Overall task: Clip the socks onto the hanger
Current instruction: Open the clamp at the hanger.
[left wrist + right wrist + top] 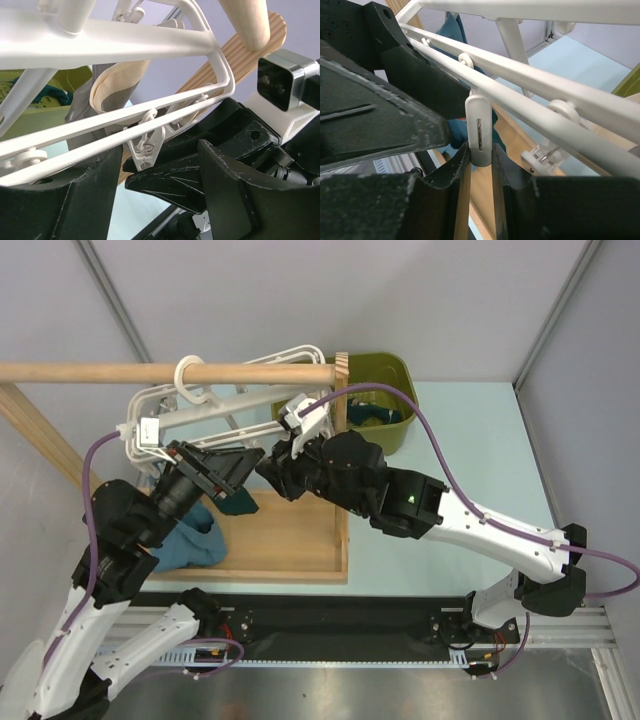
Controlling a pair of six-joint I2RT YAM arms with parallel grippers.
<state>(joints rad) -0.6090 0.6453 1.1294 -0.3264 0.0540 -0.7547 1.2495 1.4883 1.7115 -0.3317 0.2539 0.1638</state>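
We see the right gripper (pixel 480 155) clamped on a white clip peg (pixel 479 127) of the hanger (pixel 215 405) that hangs by its ring from the wooden rod (pixel 100 371) — the left gripper (pixel 157 170) has its fingers apart just beside that peg — and a teal sock (pixel 238 502) shows just below both grippers.

Bright, even light fills every view, and the shadows are soft. The top view is sharp all over, and the pale counter (pixel 480 440) has no glare. In the wrist views the left tool's black fingers (pixel 60 205) and the right tool's black fingers (pixel 395 205) sit close to the lens, dark and fuzzy. The white hanger (pixel 530 7) looks very bright, and the clip (pixel 479 130) looks sharp.
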